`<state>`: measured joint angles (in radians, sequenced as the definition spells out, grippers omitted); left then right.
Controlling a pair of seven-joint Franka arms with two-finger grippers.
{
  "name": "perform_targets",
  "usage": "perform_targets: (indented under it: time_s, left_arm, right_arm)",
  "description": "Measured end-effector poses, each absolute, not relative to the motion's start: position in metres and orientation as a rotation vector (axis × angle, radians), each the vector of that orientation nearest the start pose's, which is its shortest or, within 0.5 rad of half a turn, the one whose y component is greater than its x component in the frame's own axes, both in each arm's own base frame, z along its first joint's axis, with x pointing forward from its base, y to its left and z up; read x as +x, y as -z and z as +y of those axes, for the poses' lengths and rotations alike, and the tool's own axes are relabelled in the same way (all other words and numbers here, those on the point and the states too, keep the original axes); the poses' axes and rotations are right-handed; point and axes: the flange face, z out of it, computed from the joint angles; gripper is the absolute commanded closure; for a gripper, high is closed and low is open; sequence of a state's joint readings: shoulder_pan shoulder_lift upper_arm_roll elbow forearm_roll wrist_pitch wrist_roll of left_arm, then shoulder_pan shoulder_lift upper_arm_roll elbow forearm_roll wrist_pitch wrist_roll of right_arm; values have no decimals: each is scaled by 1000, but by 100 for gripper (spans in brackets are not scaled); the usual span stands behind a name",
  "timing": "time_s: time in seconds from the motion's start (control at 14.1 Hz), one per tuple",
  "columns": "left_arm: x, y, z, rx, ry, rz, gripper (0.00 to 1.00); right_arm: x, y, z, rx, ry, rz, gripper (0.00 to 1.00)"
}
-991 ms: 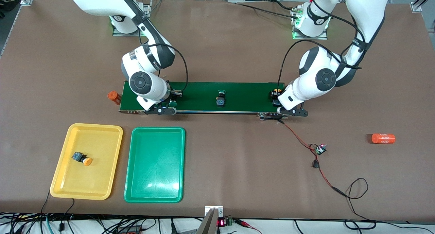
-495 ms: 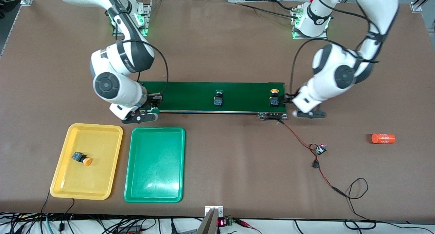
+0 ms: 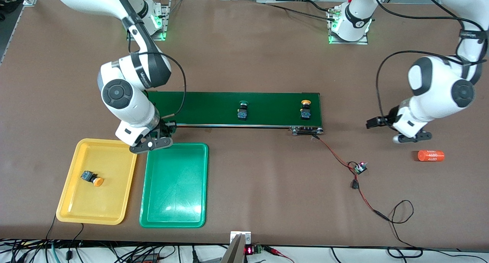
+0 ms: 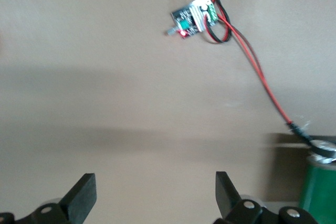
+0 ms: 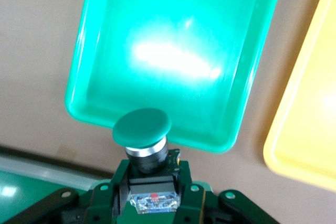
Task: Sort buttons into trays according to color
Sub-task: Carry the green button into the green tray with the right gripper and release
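My right gripper (image 3: 154, 137) is shut on a green button (image 5: 142, 127) and hangs over the strip between the belt and the green tray (image 3: 174, 196). In the right wrist view its fingers (image 5: 118, 184) clamp the button's black body, cap toward the green tray (image 5: 173, 51). A second green button (image 3: 242, 110) and a yellow button (image 3: 305, 109) stand on the belt. Another yellow button (image 3: 93, 178) lies in the yellow tray (image 3: 99, 205). My left gripper (image 3: 391, 130) is open and empty over bare table, its fingers (image 4: 81, 199) wide apart.
The dark green conveyor belt (image 3: 214, 106) runs across the middle. An orange cylinder (image 3: 431, 155) lies near my left gripper, toward the left arm's end. A small circuit board (image 3: 360, 167) with red and black wires (image 3: 336, 154) lies nearer the front camera than the belt's end.
My left gripper opened, left the yellow button on the belt and swung away toward the left arm's end. My right gripper carried the green button off the belt toward the green tray.
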<state>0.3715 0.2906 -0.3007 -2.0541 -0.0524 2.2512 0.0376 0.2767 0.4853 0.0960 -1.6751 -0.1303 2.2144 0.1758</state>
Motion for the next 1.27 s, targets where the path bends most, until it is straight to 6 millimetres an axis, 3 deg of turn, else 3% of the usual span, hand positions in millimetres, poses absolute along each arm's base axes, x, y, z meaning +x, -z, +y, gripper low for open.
perform_targets:
  time_s: [0.42, 0.71, 0.85, 0.92, 1.06, 1.27]
  left_arm:
    - [585, -271, 105, -3228, -65, 749, 0]
    - [583, -277, 166, -2940, -68, 1298, 0]
    - [585, -286, 195, -2775, -89, 1491, 0]
    - [587, -289, 203, -2712, -96, 1569, 0]
    - [590, -286, 213, -2608, -108, 1720, 0]
    - [598, -255, 222, -2486, -101, 1957, 0]
  right_arm:
    - [670, -272, 222, -3125, 457, -489, 71]
    - [686, -252, 220, -3107, 546, -508, 66]
    - [691, -239, 222, -3086, 589, -511, 51]
    - [693, -233, 223, -3082, 596, -513, 28]
    - [698, -223, 225, -3076, 609, -514, 15]
    - [701, -215, 223, -3068, 641, -514, 15]
